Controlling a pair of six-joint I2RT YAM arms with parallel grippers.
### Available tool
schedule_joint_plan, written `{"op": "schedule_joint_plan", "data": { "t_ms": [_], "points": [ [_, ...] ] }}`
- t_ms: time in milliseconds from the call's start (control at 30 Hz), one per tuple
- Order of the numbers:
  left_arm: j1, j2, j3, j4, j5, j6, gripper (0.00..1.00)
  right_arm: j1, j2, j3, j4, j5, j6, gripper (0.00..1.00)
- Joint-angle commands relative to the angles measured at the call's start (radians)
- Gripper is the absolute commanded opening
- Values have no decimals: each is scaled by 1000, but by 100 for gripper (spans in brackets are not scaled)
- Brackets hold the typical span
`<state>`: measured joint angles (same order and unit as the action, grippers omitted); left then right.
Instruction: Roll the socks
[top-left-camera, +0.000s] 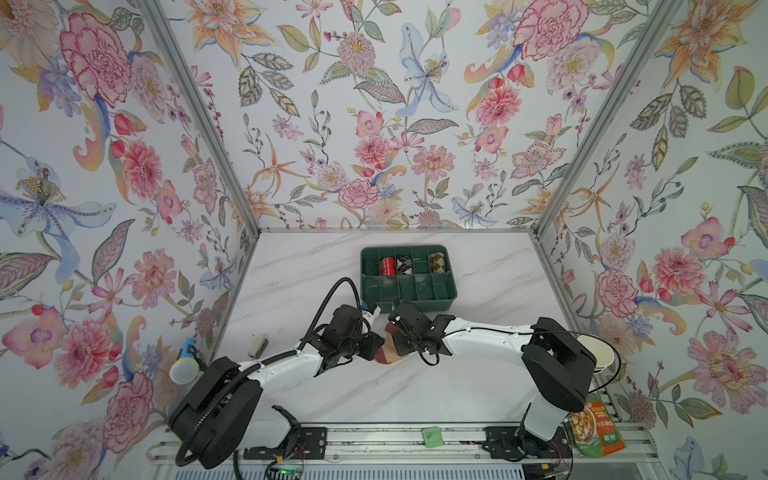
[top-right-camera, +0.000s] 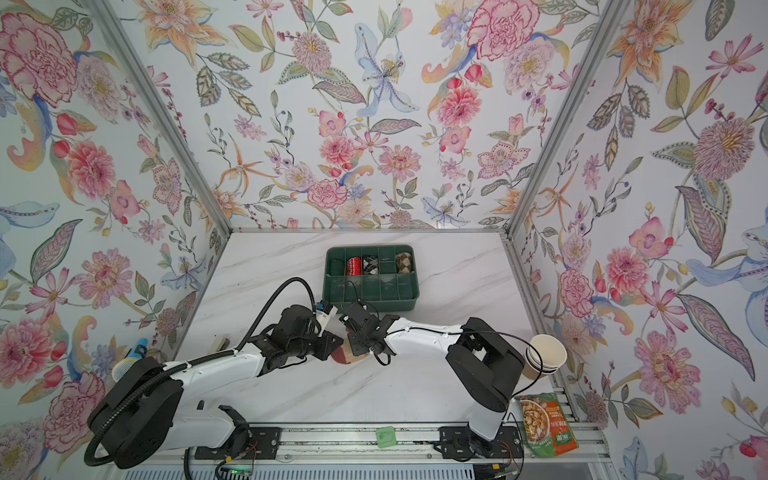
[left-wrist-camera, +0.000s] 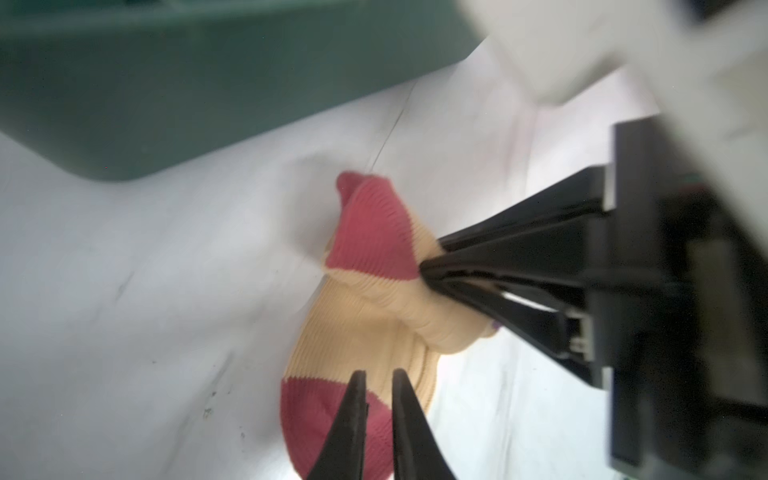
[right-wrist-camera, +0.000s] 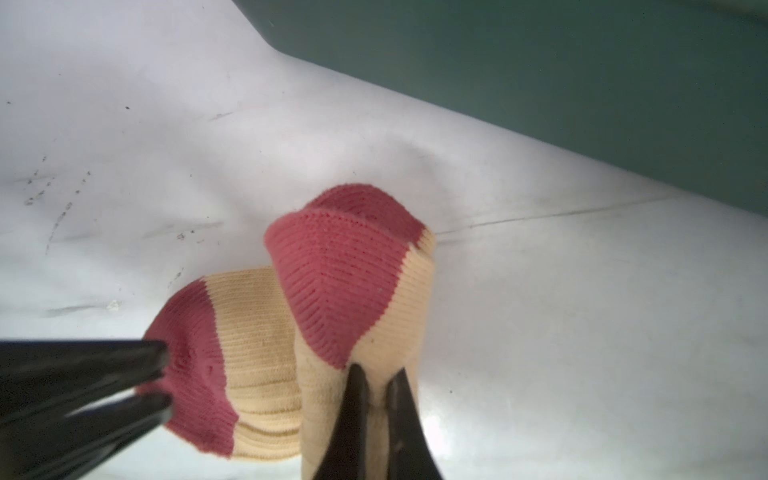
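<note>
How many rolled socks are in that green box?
3 clearly, far row of the green box: a red roll, a black-and-white roll, a brown checked roll. A dark shape at that row's left end may be a fourth.

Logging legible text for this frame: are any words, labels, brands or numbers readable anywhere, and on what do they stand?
On the snack packet: printed characters on the front, too small and blurred to read.
On the green tag: a faint raised mark, not readable.
On the sock, the green tray and the paper cups: no lettering visible.
Nothing here can be quoted.
</note>
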<state>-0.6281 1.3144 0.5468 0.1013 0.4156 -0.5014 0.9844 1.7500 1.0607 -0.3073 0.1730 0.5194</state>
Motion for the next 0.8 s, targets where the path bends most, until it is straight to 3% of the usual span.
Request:
{"op": "schedule_joint_plan", "data": {
  "t_ms": [0,233,767],
  "points": [
    [10,-33,10,-1,43,-20,16,13,12,4,-84,-6,17,0],
    [-7,40,-41,197,84,-109,11,16,-2,-9,-56,-35,34,0],
    [-72,165,-55,304,106,-155,9,27,-22,-53,-4,-63,59,4]
  ]
}}
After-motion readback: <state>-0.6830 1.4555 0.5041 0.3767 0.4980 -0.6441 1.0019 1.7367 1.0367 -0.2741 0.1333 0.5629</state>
